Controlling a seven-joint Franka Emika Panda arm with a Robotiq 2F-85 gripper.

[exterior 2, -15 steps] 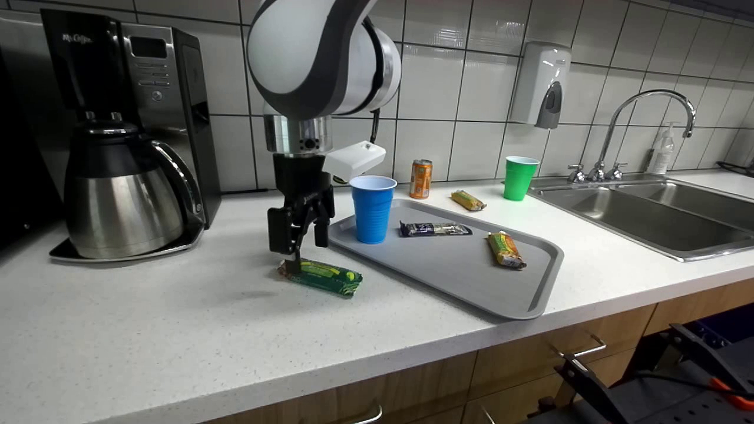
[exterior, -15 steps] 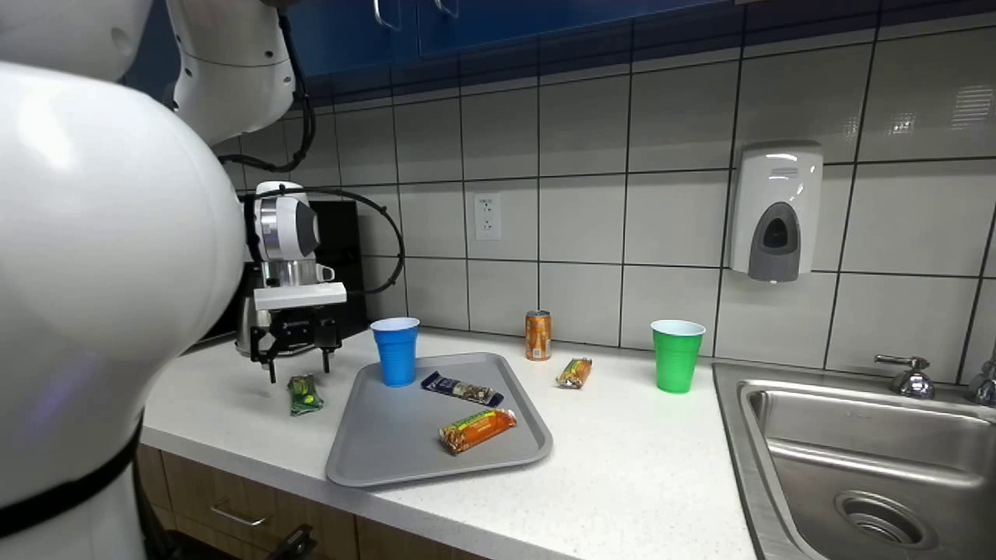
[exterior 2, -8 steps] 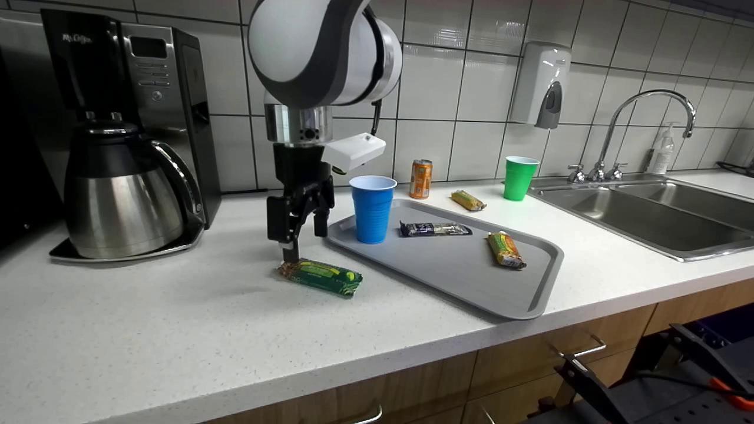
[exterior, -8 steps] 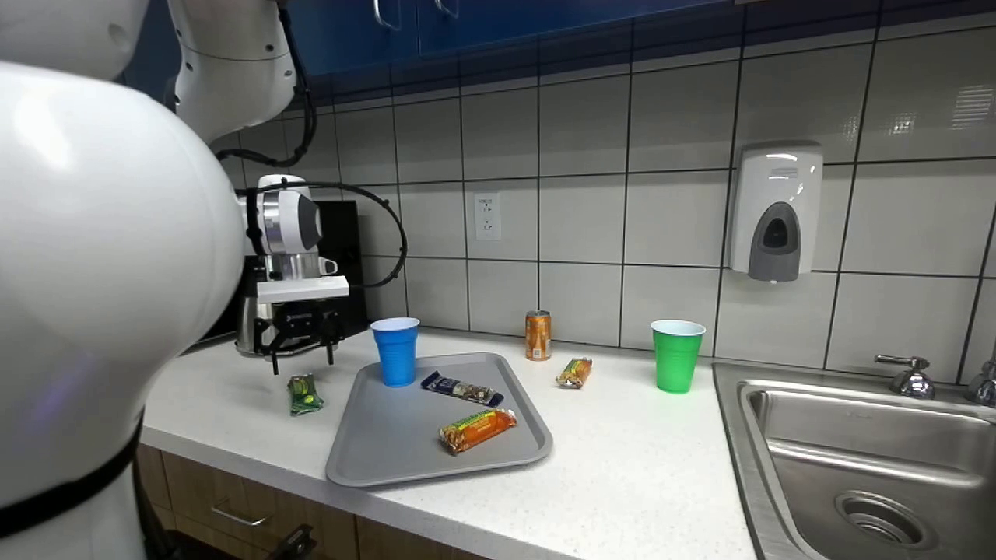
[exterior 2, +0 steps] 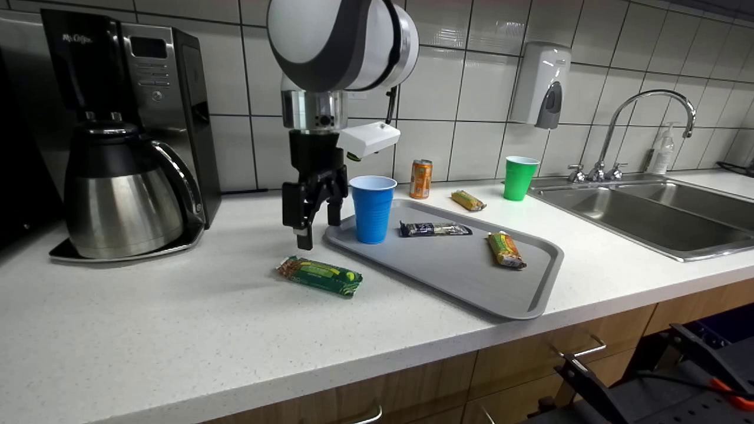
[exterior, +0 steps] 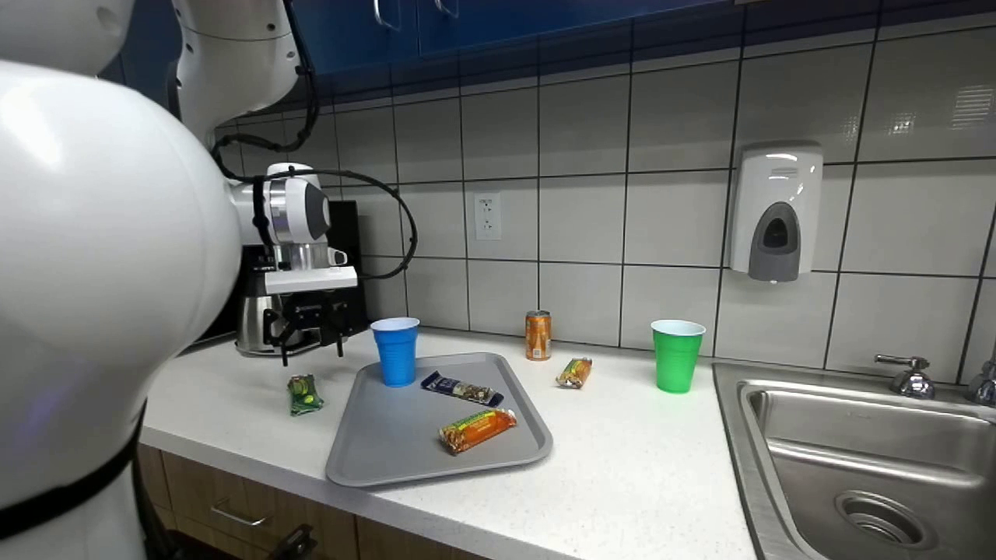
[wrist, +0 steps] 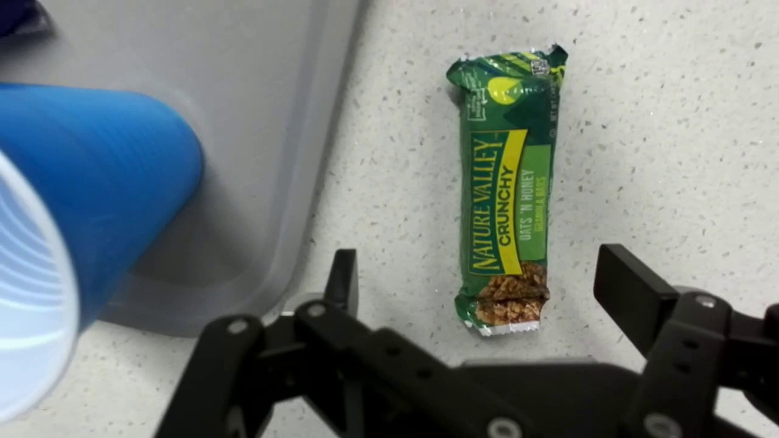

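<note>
- Gripper point(exterior: 312, 356), i.e. EE: fingers point(wrist: 633, 292) spread wide, nothing pinched; held above counter point(exterior 2: 177, 330), tips clear of it in both ext. views.
- Green granola bar point(wrist: 508, 188): lying flat on counter just below EE, untouched; in wrist view, granola-pictured end is framed btwn fingertips, rest stretched out ahead of finger line.
- Bar's length is set approx. square to closing dir., so narrow width is offered to pads; prob. little twist needed.
- For a sound hold, EE best shifted fwd twd bar's mid & slightly away from gray tray point(wrist: 231, 61), since bar is seen nearer outer finger.
- Tray edge & upright blue cup point(wrist: 115, 170) are seen near tray-side finger; if EE is lowered, clearance there should be watched.
- Light squeeze advised: contents may crumble, glossy wrapper may slip.
</note>
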